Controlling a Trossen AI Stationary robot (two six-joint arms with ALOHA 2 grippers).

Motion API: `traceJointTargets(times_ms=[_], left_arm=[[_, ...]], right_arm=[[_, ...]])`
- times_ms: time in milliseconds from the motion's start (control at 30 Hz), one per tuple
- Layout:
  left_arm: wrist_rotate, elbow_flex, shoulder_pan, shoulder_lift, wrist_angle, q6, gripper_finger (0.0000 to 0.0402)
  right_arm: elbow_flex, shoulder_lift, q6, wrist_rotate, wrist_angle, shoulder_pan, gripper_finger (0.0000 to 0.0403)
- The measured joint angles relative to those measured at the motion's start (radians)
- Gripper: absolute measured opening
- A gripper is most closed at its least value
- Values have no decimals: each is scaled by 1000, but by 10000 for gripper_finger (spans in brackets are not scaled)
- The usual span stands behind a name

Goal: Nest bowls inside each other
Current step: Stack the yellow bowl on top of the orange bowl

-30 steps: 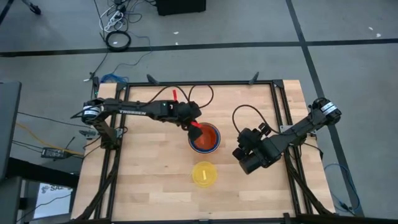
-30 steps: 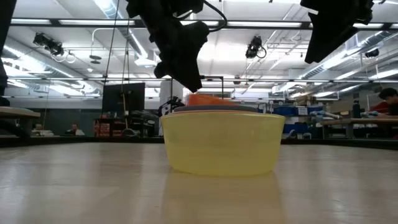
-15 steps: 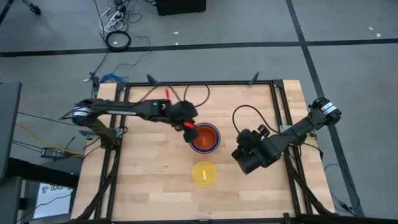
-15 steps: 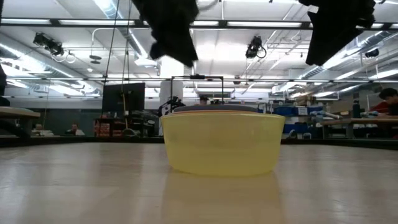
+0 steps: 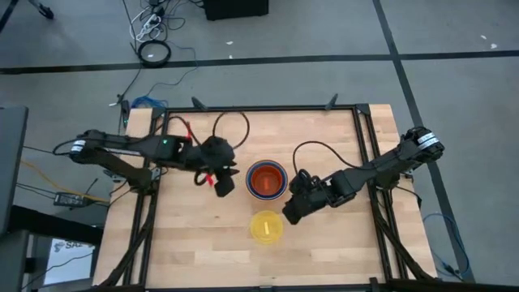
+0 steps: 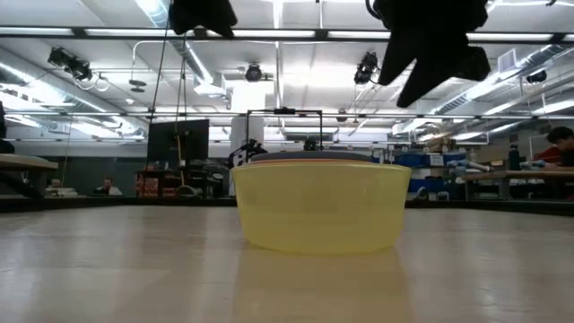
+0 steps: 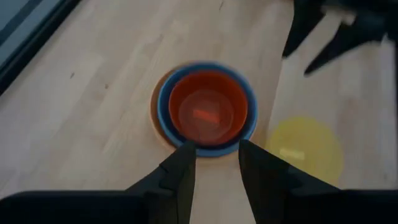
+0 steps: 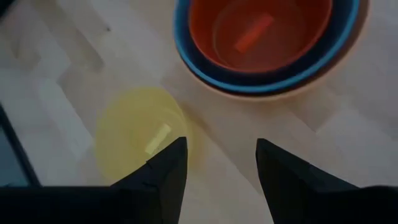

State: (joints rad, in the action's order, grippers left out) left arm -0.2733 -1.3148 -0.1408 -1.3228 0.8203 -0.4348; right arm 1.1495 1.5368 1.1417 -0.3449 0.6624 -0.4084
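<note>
Just dropped the red-orange round plastic bowl (image 5: 266, 179) into the mid-desk stack; left pincer (image 5: 223, 183) released, backed off. Right pincer (image 5: 293, 208) open near lone yellow plastic bowl (image 5: 266, 227), probably next.

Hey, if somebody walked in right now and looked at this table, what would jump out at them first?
Probably the stack of nested bowls at the table's middle, a red-orange bowl sitting inside a blue one. Next, the yellow bowl standing alone on the wood just in front of the stack, not yet nested. The left gripper hangs open beside the stack, and the right gripper hangs open near the yellow bowl.
</note>
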Motion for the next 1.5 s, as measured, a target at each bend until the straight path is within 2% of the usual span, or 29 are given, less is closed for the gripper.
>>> traceJointTargets(times_ms=[333, 633, 900, 1033, 1167, 1200, 1300, 1500], left_arm=[[-125, 0, -91, 2, 68, -75, 131], [-131, 0, -97, 2, 66, -75, 131], [-131, 0, -97, 2, 69, -70, 131], [-135, 0, -97, 2, 68, -70, 131], [-138, 0, -97, 2, 69, -69, 131], [-138, 0, -97, 2, 69, -68, 131], [-144, 0, -97, 2, 68, -68, 131], [-155, 0, -97, 1, 63, -54, 131]], right_arm=[[-97, 49, 25, 48, -175, -9, 178], [-104, 229, 15, 135, -343, -15, 178], [-102, 324, -6, 177, -410, 5, 173], [-102, 319, -34, 185, -401, 11, 129], [-104, 278, -88, 193, -384, 17, 28], [-104, 260, -106, 193, -385, 18, 15], [-104, 193, -126, 184, -364, 24, 5], [-104, 16, -210, 51, -343, 66, 1]])
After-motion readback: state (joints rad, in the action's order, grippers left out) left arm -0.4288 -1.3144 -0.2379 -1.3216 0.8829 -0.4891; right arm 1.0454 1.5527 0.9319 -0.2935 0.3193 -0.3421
